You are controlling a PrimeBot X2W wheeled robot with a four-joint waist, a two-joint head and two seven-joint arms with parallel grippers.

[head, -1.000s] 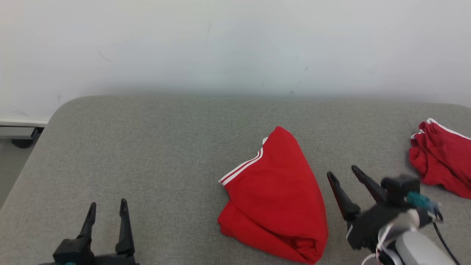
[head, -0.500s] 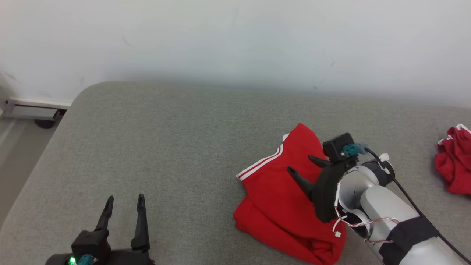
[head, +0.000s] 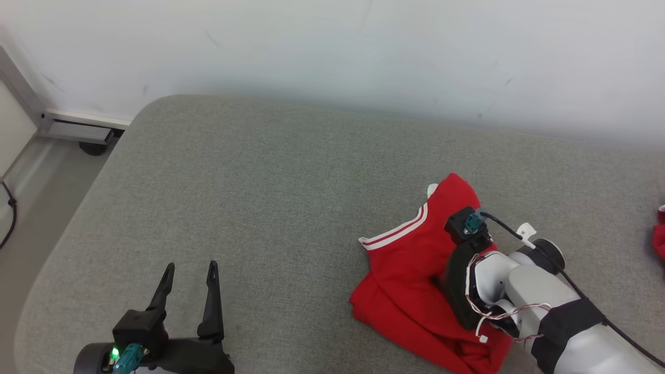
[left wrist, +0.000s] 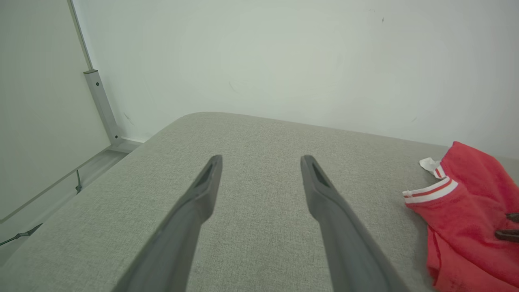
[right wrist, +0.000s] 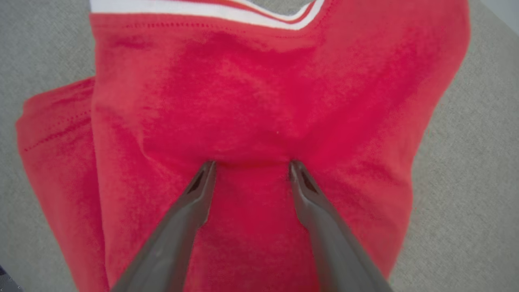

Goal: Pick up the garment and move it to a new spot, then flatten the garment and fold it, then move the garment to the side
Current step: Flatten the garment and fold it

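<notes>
The fingers point(right wrist: 196, 194) of the right gripper point(right wrist: 251, 164) stand wide apart, tips pressed down into the middle of the red garment point(right wrist: 243, 93), with fabric spanning between them but nothing pinched. The garment point(head: 410, 270) lies bunched on the grey cushion point(head: 260, 182), its white-striped band point(head: 397, 235) toward the robot's left. The left gripper point(head: 190, 266) is spread just as wide and empty, over bare cushion well apart from the garment.

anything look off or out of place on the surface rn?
Nothing spilled or damaged. The red garment lies crumpled in a skewed heap, its striped hem slanting, with the right hand open and its tips pressed into the fabric. A second red cloth pokes in at the head view's right edge.
</notes>
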